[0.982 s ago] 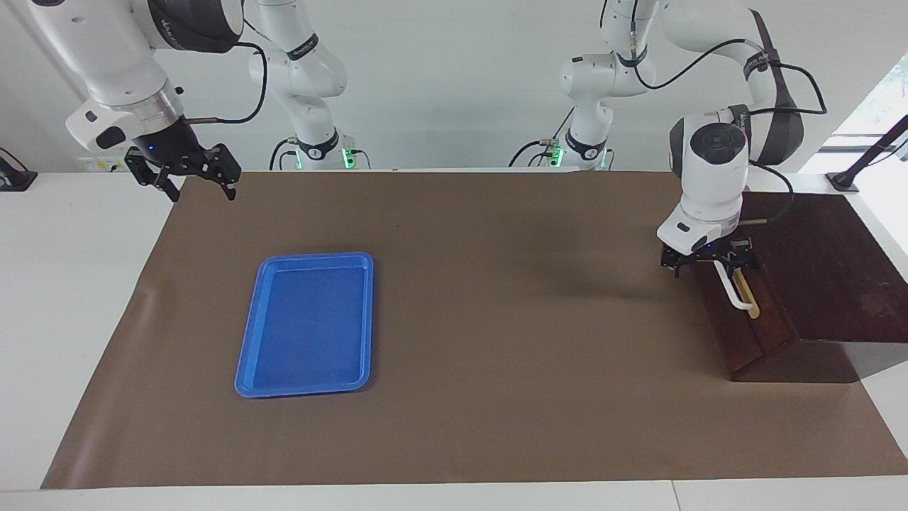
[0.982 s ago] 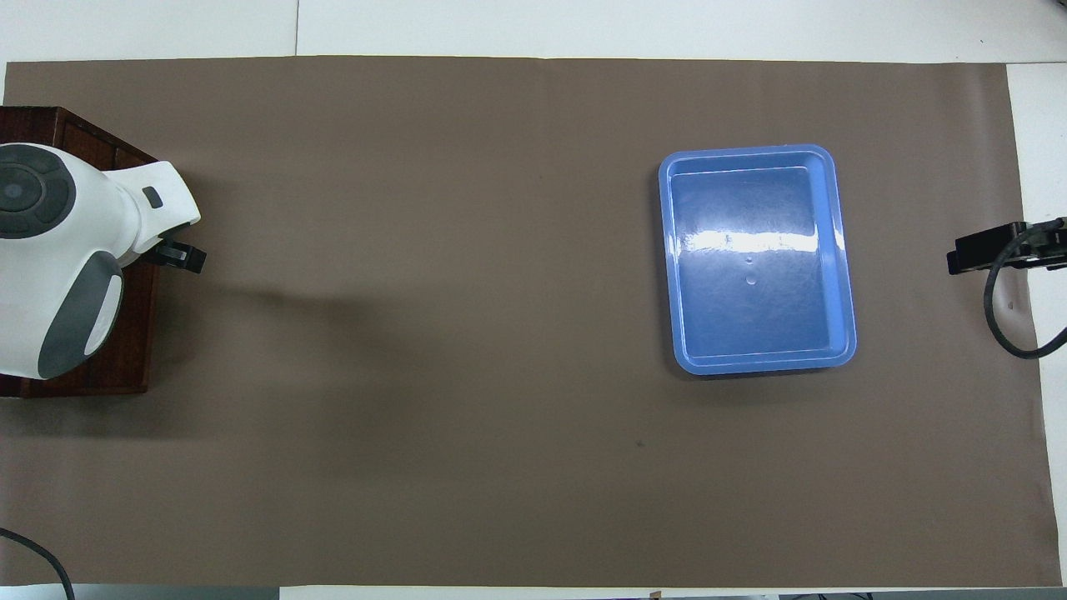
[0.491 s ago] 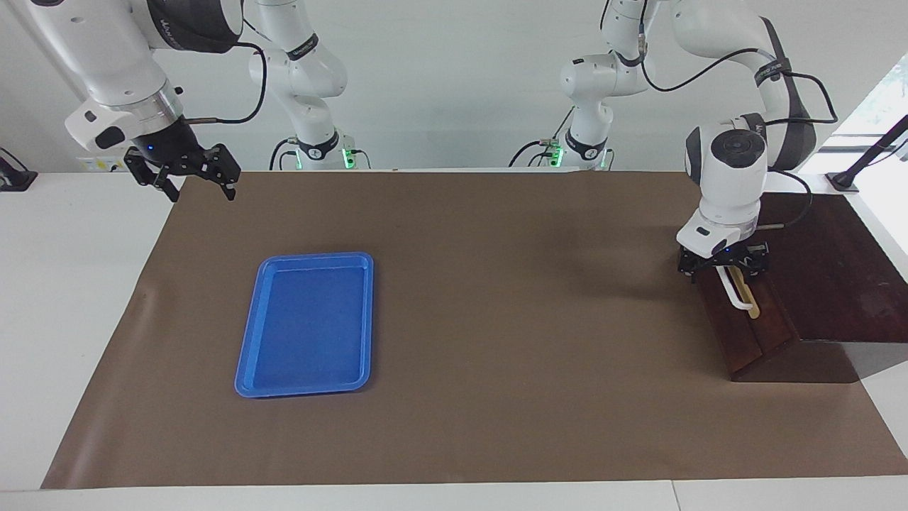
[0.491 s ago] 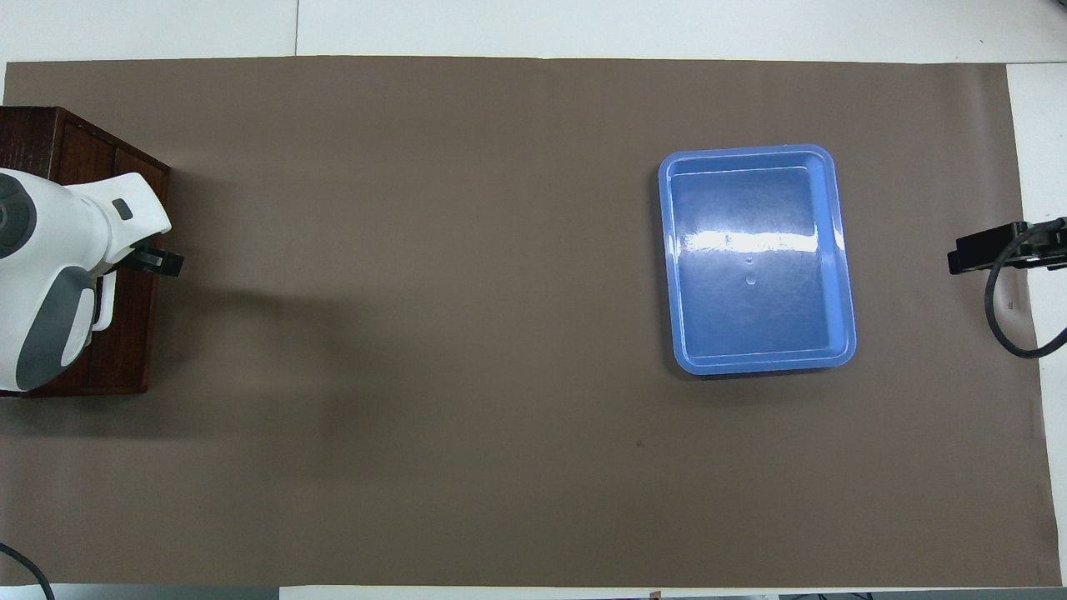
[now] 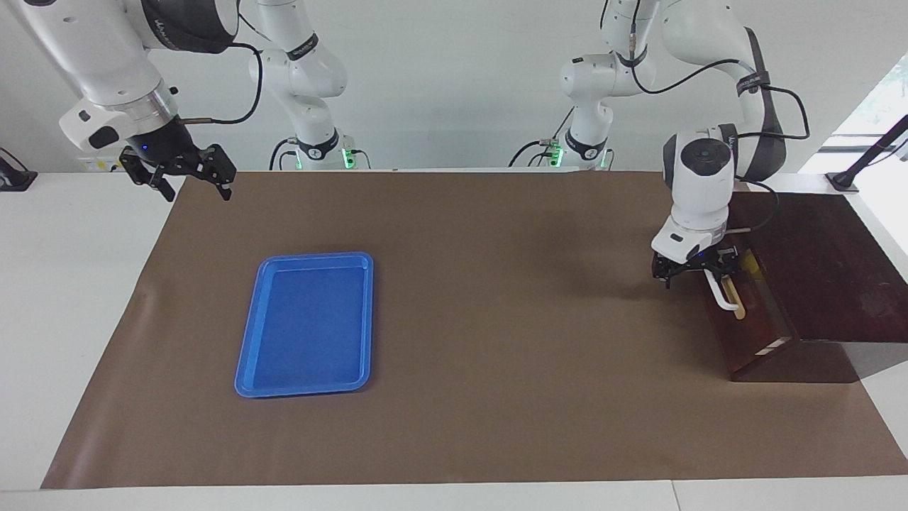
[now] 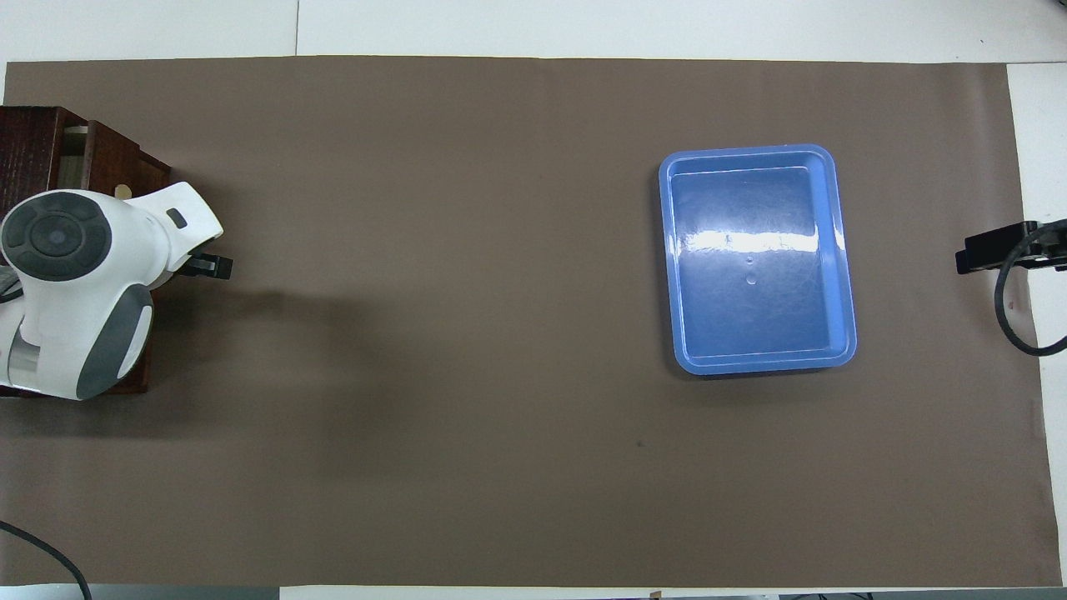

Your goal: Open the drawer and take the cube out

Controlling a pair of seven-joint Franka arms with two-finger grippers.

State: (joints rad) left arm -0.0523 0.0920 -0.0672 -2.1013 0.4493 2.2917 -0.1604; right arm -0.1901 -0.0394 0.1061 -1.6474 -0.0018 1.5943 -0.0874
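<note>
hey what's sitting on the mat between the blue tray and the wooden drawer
Nothing. Between the blue tray and the drawer there is only bare brown mat, clearest in the facing view.

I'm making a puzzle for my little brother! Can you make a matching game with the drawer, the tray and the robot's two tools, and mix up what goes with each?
Things:
1. drawer
2. tray
3. left tool
4. right tool

Matches:
A. at the white handle
B. pulled out a little
C. blue
D. raised, waiting at the right arm's end of the table

Pairs: 1-B, 2-C, 3-A, 4-D
</note>
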